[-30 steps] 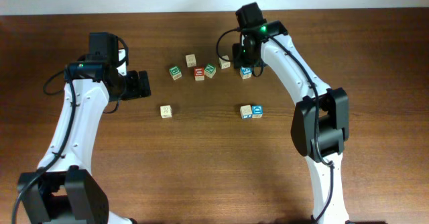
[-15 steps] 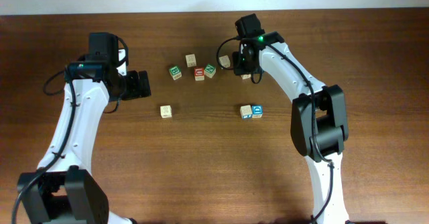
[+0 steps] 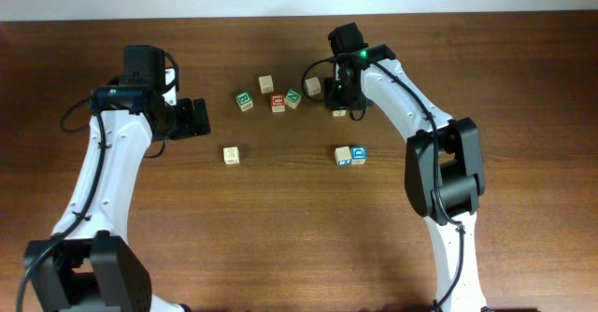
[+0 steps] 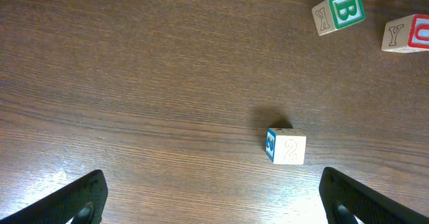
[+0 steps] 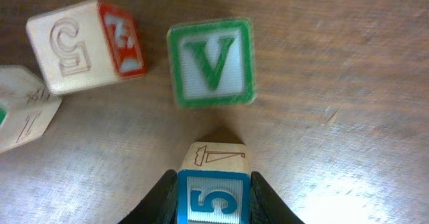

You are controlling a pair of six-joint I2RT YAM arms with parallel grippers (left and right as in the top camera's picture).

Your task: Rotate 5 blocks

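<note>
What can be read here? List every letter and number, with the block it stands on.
"V": green-framed block.
"5": blue-faced block.
"2": pale block.
"B": green block, left wrist view.
"Y": red-faced block, pale side.
Overhead prints: too small to read.

right gripper (image 5: pixel 213 207) looks clamped on blue 5 block (image 5: pixel 213 184), just beside green V block (image 5: pixel 212 63); red-faced cube (image 5: pixel 84 46) left of V.

the right jaws have closed in on the blue "5" block (image 5: pixel 213 200).

Red-faced cube (image 3: pixel 277 101), green "B" cube (image 3: pixel 244 100), wooden table (image 3: pixel 280 228)
</note>
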